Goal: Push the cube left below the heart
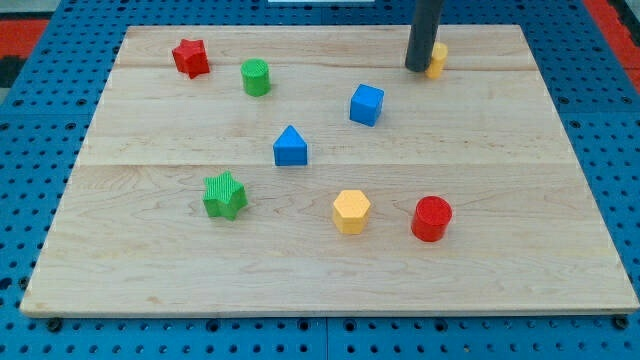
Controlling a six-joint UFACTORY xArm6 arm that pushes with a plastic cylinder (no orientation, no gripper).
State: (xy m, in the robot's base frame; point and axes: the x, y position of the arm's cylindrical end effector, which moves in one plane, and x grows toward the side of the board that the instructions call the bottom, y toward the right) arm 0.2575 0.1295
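Observation:
The blue cube (pixel 366 104) sits on the wooden board (pixel 150 270), right of centre in the upper half. A yellow block (pixel 437 59), partly hidden behind the rod, lies near the view's top right. My tip (pixel 416 69) rests on the board just left of that yellow block, up and to the right of the blue cube, apart from the cube. The rod rises out of the view's top.
A red star (pixel 190 57) and a green cylinder (pixel 256 76) lie at the top left. A blue triangular block (pixel 290 146) sits at centre. A green star (pixel 224 195), a yellow hexagon (pixel 351 211) and a red cylinder (pixel 432 218) lie across the lower half.

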